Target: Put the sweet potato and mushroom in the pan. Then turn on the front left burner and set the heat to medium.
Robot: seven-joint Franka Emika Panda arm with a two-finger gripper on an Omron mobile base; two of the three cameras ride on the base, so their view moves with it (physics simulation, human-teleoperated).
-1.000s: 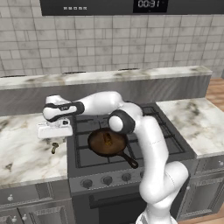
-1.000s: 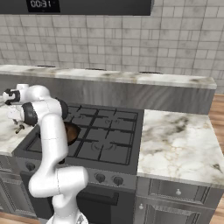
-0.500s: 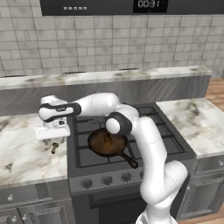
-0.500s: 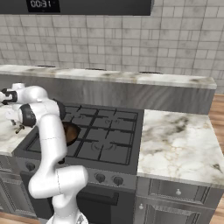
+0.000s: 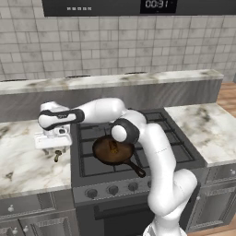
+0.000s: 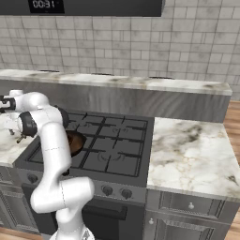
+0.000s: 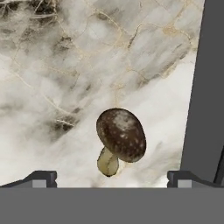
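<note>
— while the arm reaches left over the counter (image 5: 23, 161), what's listed there?
— item one: mushroom (image 7: 120, 139), dark speckled cap, short pale stem, lying on its side on the marble. in the left base view it's the small brown thing (image 5: 57, 155) on the counter just left of the stove (image 5: 87, 177), right under the hand.
— gripper?
— gripper (image 7: 112, 177), hanging above the mushroom, fingers (image 7: 39, 177) wide apart, nothing between them. the mushroom sits between the two tips as seen from the hand, not touched. from the left base view the gripper (image 5: 53, 142) hovers just over the counter's edge by the stove.
— item two?
— pan (image 5: 113, 151), dark skillet, brownish inside, on the front left burner (image 5: 99, 161). black handle points toward the front right.
— anything in it?
— sweet potato (image 5: 113, 146), small, reddish-orange, near the pan's middle.
— from the other side?
— pan (image 6: 75, 142) mostly hidden behind the arm; a bit of brown rim shows. can't make out the potato there.
— knobs?
— a row along the stove's front; their settings are too small to tell.
— rest?
— grey tile wall (image 5: 115, 46), marble counter on the right (image 6: 192, 150).
</note>
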